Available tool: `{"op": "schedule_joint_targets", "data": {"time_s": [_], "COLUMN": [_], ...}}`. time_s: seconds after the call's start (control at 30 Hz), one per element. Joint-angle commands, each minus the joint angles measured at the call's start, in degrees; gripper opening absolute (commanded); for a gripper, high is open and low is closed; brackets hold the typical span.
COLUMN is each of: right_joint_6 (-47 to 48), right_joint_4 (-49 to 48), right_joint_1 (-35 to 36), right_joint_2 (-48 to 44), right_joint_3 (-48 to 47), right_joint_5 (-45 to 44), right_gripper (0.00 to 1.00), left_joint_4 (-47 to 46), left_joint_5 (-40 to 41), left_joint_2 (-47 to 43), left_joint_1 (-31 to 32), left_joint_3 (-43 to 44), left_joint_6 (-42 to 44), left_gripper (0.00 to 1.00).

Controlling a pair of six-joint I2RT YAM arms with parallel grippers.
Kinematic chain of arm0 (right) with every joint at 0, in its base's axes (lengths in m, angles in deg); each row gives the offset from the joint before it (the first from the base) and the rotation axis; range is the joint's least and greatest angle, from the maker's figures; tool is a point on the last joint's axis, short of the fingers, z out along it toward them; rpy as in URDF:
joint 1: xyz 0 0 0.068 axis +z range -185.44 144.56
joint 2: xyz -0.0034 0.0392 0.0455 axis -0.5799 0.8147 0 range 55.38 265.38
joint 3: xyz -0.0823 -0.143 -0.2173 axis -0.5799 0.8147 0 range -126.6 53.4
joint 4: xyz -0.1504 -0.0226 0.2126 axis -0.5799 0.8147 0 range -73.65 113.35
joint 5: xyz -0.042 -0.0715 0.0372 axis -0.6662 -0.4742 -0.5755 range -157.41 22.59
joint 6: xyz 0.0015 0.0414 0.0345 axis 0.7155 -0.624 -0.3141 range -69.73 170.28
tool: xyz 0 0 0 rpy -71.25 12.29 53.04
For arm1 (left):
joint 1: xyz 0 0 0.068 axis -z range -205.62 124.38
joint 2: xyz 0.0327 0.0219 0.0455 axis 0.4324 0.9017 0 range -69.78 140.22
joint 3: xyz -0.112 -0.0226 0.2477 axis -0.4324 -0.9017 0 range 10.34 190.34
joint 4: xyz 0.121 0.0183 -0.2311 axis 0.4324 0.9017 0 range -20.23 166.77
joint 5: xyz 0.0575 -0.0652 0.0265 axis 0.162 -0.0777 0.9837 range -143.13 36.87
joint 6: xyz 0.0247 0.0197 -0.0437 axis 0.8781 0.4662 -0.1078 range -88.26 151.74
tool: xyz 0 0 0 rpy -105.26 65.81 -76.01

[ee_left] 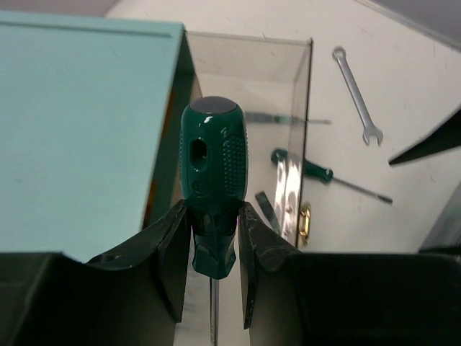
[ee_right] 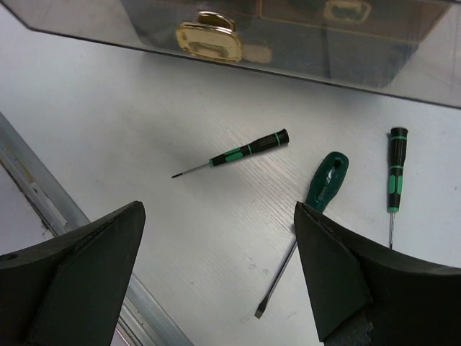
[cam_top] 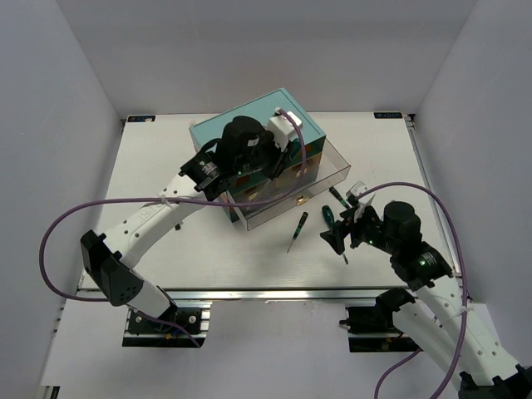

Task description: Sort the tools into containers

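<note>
A screwdriver (ee_left: 212, 158) is clamped by the lower handle in the left end effector (ee_left: 214, 225), shaft hanging down over the pulled-out drawer (ee_left: 306, 108) beside the chest (ee_left: 79, 122). It looks placed for a drop inside. The left arm reaches forward, wrist turned down. The right end effector (ee_right: 217, 209) hovers with its jaws wide apart over three loose screwdrivers (ee_right: 245, 151) on the desk (ee_right: 108, 130), likely choosing one. The wrench (ee_left: 356, 94) lies beyond them.

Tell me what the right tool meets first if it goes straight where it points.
Probably the bare table, between the leftmost small screwdriver and the bigger green-handled screwdriver. The right tool is open; depth is unclear, so that bigger shaft might come first.
</note>
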Motion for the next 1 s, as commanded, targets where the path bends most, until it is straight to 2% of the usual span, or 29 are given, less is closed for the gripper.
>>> {"op": "schedule_joint_targets", "data": {"time_s": [0.0,0.03,0.1,0.13,0.3,0.53,0.8,0.97], "right_joint_6": [-5.03,-5.92,-10.12,-11.8,-20.42,-26.31,-26.68,-28.52], "right_joint_4": [-0.41,-0.41,-0.5,-0.58,-3.04,-7.61,-18.14,-22.29], "right_joint_1": [-0.16,-0.16,-0.16,-0.16,-0.16,-0.24,-0.25,-2.18], "right_joint_2": [1.06,1.5,1.77,2.03,3.26,7.74,14.5,21.97], "right_joint_3": [-0.26,0.0,1.22,1.67,5.27,8.79,12.75,12.4], "right_joint_5": [-5.01,-6.34,-10.02,-11.52,-15.05,-21.02,-23.49,-23.32], "right_gripper": [0.89,0.89,0.89,0.88,0.79,0.76,0.74,0.7], "left_joint_4": [0.88,0.71,0.27,0.27,-0.26,-1.4,-2.28,-4.21], "left_joint_5": [0.73,0.91,1.95,2.4,6.33,7.77,11.18,15.93], "left_joint_2": [-1.79,-1.88,-1.97,-1.79,-1.97,-5.83,-12.94,-23.92], "left_joint_1": [1.96,2.14,2.49,2.58,2.67,2.75,2.75,2.67], "left_joint_3": [-1.96,-2.75,-3.28,-3.55,-4.78,-6.79,-10.31,-16.62], "left_joint_6": [1.96,1.96,1.87,1.78,1.34,-0.59,-5.86,-14.38], "left_gripper": [0.07,0.13,0.21,0.3,0.44,0.55,0.55,0.52]}}
